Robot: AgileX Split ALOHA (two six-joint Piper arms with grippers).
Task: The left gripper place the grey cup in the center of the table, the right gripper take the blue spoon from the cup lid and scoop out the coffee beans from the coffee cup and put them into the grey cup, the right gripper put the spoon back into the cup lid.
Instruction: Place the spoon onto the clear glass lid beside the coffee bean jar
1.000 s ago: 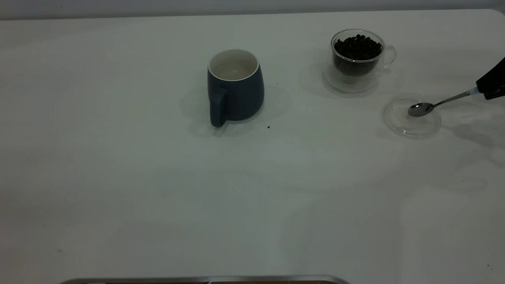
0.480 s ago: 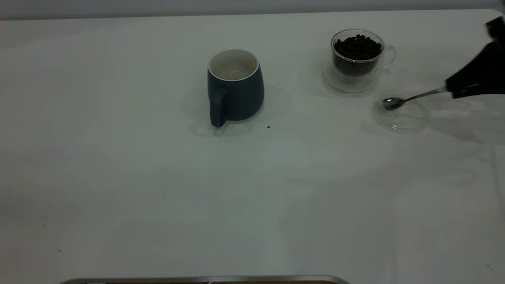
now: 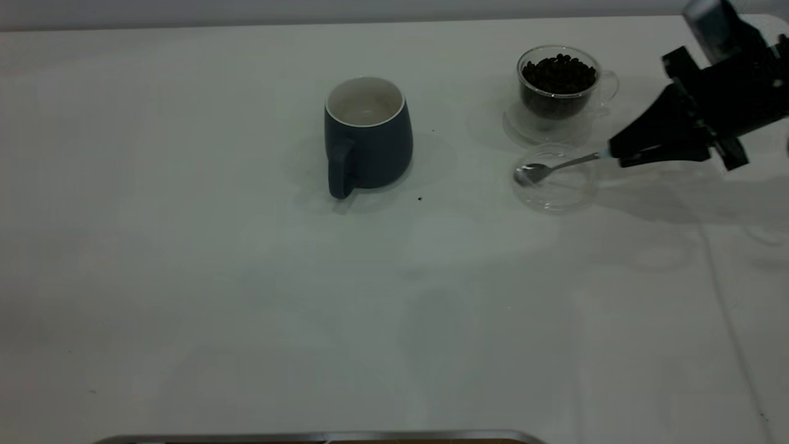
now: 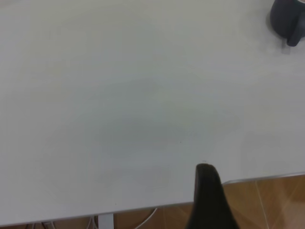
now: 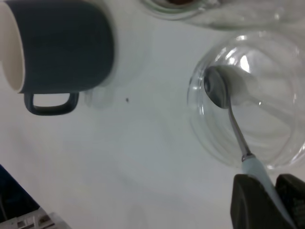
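The grey cup [image 3: 368, 132] [image 5: 57, 45] [image 4: 288, 19] stands upright near the middle of the table [image 3: 246, 308], its handle toward the front. The coffee cup [image 3: 558, 86], full of coffee beans [image 3: 559, 73], stands at the back right. My right gripper [image 3: 616, 154] [image 5: 269, 191] is shut on the blue spoon's [image 3: 555, 166] [image 5: 233, 124] pale handle. The spoon's bowl lies inside the cup lid [image 3: 564, 191] [image 5: 267, 62], just in front of the coffee cup. My left gripper [image 4: 207, 191] hangs over the table's edge, far from the grey cup and out of the exterior view.
A dark speck lies to the right of the grey cup. The table's metal front edge [image 3: 320, 436] shows at the bottom. Wooden floor [image 4: 267, 205] lies beyond the table edge in the left wrist view.
My right gripper has moved left with the spoon. The cup lid has slid left with the spoon's bowl and now lies in front of the coffee cup.
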